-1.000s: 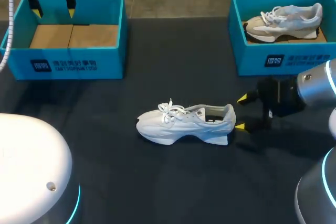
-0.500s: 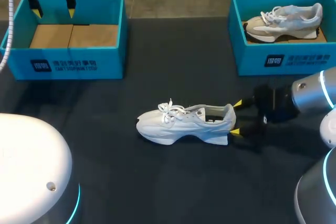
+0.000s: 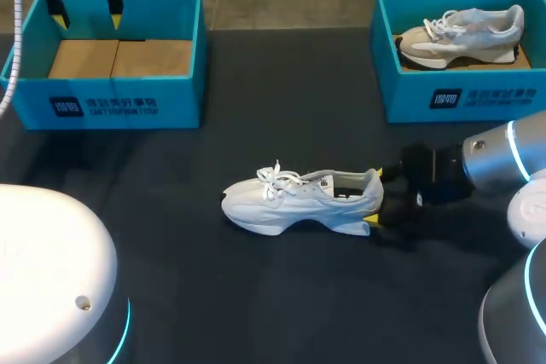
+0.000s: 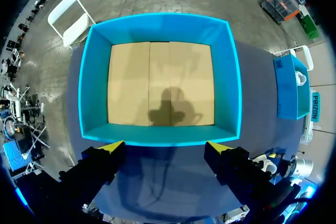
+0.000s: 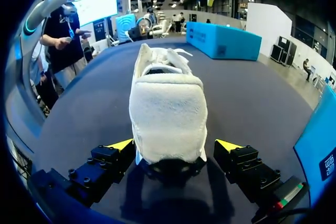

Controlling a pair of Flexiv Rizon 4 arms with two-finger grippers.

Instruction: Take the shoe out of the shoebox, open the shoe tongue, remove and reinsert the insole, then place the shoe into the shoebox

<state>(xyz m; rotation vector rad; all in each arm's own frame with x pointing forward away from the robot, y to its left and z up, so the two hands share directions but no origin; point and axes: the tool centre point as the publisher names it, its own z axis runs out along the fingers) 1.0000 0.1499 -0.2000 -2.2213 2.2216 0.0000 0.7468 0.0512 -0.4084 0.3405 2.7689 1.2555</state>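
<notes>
The teal open-topped cardboard shoebox [image 3: 175, 83] at the far left carries print on its near outer wall. There is a dark-blue square logo [image 3: 65, 106] with white characters. Just right of it, a line of dark characters [image 3: 119, 101] sits above a finer line of small capitals. The matching teal shoebox [image 3: 401, 95] at the far right bears the same layout: a second logo square [image 3: 445, 98] with a second character line [image 3: 503, 96] to its right. The wording is too small to read surely. In the right wrist view, the left box's walls show small dark marks [image 5: 198, 33], and the right box's wall a white mark [image 5: 329, 163], both illegible.
</notes>
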